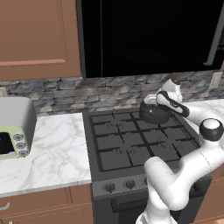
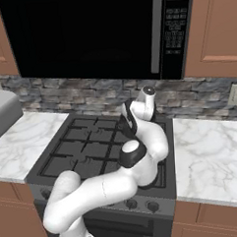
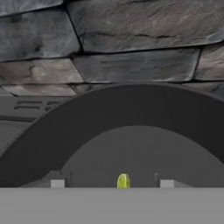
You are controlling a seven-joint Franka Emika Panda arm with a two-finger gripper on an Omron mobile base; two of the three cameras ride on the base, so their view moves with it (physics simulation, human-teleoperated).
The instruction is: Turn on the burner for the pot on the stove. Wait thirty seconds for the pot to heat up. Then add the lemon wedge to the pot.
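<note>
Lemon wedge: a small yellow-green sliver seen between the fingertips of the gripper, over the open pot. The jaws stand apart; they do not pinch it. Pot location: far right burner of the stove, near the stone backsplash. Handling estimate: light, soft, slippery; grip across the flat sides. No legible writing.

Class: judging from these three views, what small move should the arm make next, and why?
Probably open the gripper to drop the lemon wedge. In the hand view the wedge shows loose between the finger tips, with the pot open just beyond them. The base views put the hand at the pot on the stove's back right.
</note>
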